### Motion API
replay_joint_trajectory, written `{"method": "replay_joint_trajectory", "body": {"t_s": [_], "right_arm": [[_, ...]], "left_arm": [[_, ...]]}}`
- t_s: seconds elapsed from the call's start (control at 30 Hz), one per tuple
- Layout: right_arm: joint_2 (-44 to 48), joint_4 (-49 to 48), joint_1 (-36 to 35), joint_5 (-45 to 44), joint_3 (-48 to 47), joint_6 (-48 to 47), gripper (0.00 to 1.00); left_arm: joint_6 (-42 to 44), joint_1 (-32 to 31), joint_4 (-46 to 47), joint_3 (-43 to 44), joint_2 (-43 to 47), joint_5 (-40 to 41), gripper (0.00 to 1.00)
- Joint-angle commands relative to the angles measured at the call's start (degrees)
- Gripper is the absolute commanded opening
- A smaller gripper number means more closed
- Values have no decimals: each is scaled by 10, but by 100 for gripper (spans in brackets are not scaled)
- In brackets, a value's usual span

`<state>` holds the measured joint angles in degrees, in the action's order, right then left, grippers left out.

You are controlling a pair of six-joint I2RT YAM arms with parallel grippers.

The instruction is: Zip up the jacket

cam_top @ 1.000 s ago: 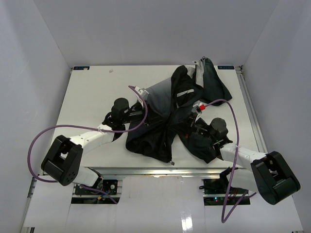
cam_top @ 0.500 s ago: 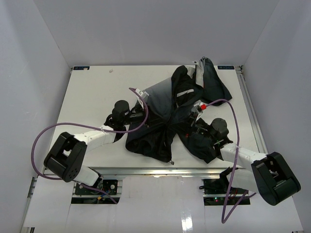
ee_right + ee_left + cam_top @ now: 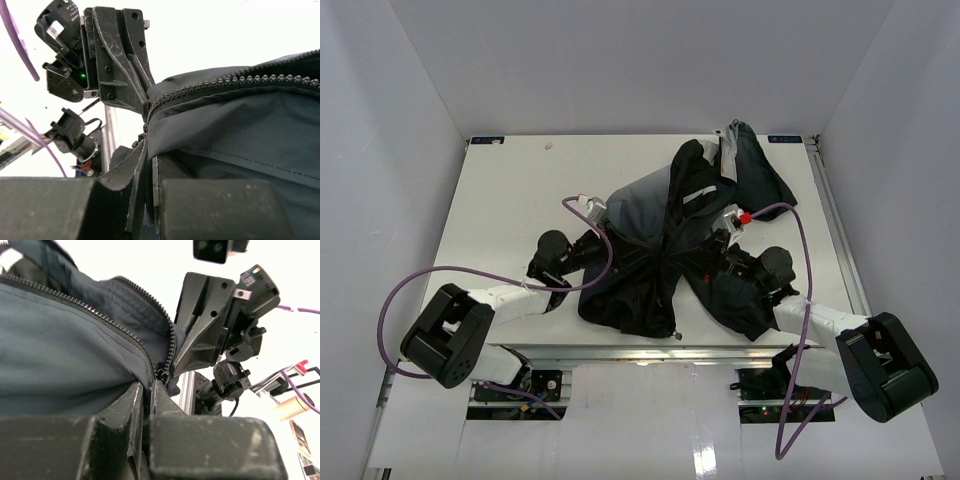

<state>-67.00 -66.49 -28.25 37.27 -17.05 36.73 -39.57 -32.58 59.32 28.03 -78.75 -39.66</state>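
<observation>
Left arm (image 3: pixel 510 297) pulled back nearward, stretching jacket (image 3: pixel 650 255). Left jaws and right jaws each pinch fabric at zipper (image 3: pixel 100 320) foot. Step: mating zipper ends, likely. Next: hold taut, seat pin.

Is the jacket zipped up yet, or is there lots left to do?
Not yet. Done: the left end effector and right end effector each pinch the jacket where the zipper's two sides meet. In hand: holding those edges together there. Left: the teeth rows spread apart beyond that, so nearly all the zipping remains.
</observation>
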Motion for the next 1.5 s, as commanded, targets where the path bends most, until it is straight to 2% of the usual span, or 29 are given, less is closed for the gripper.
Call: {"method": "replay_joint_trajectory", "body": {"t_s": [0.0, 0.63, 1.47], "right_arm": [[-9, -88, -2, 29, -1, 35, 8], [-23, -106, -32, 29, -14, 54, 8], [-30, -131, -37, 23, -26, 68, 8]], "left_arm": [[-11, -4, 129, -22, 30, 11, 0], [-13, -6, 163, -31, 14, 11, 0], [0, -12, 182, -45, 5, 8, 0]]}}
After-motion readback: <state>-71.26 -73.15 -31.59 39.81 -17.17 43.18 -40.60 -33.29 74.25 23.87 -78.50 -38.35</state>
